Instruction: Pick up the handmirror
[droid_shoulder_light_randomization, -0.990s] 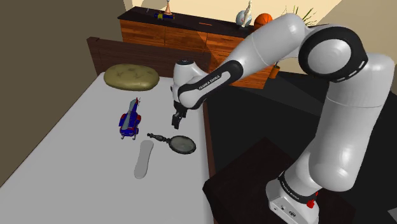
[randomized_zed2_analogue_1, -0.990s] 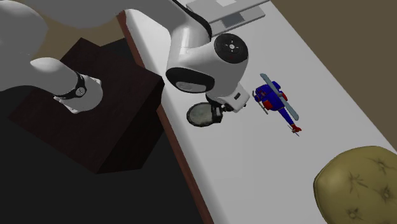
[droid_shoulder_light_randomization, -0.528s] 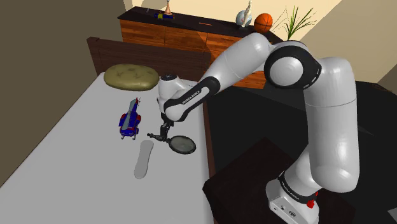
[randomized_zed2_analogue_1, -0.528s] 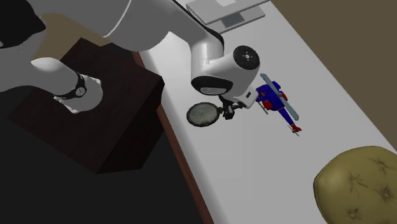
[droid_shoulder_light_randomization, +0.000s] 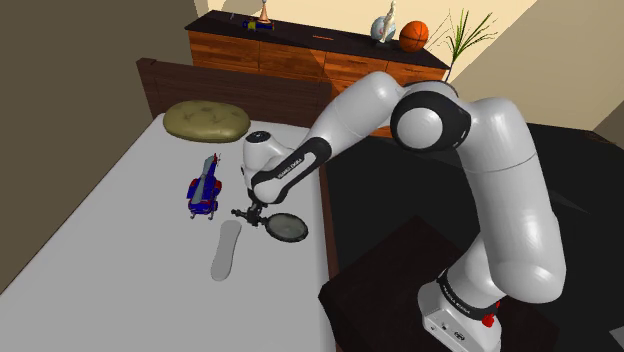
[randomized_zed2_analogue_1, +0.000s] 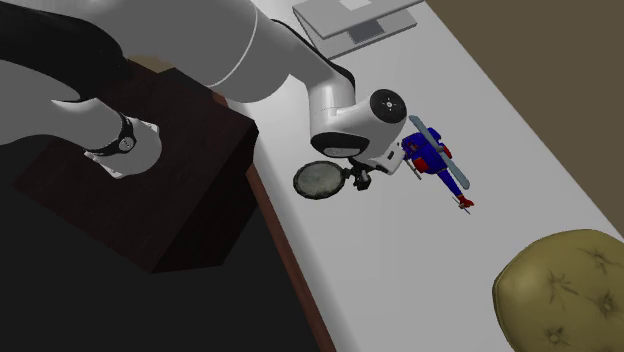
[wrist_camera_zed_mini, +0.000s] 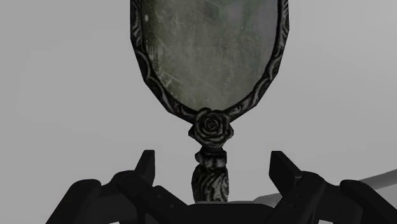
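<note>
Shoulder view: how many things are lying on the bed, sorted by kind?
Hand mirror: 1
Toy helicopter: 1
Pillow: 1
Flat grey piece: 1
Total: 4

Handmirror (wrist_camera_zed_mini: 210, 63) with tarnished embossed metal frame, cloudy glass, matt black gripper (wrist_camera_zed_mini: 213, 160)
</note>
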